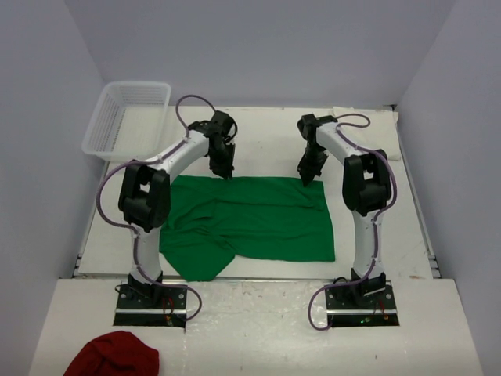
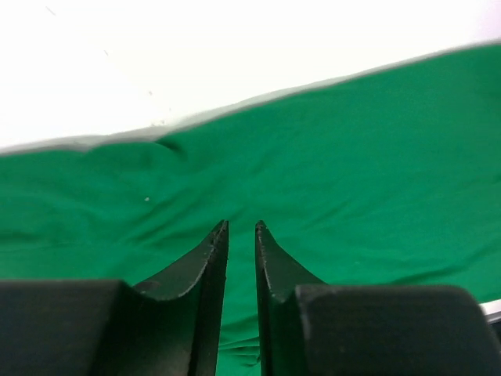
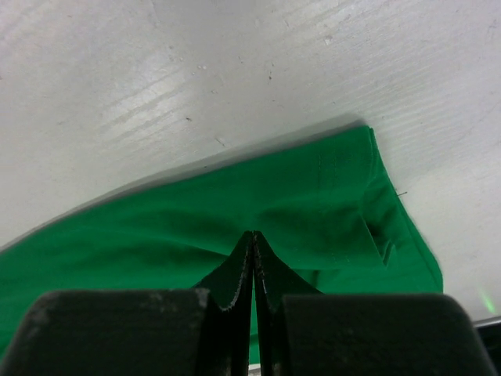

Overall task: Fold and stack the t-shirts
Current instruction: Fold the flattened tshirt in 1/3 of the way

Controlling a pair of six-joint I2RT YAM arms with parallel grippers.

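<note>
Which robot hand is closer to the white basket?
The left one. The left gripper hangs over the green t-shirt's far edge, right of the white basket; the right gripper is farther right, at the shirt's far right corner.

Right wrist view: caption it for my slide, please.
Right gripper, jaws shut, at the edge of the green t-shirt near its corner, on the white table.

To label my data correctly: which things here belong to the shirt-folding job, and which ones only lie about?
Job in hand: bright green cotton t-shirt.
Lying about: white plastic mesh basket; dark red crumpled cloth.
</note>
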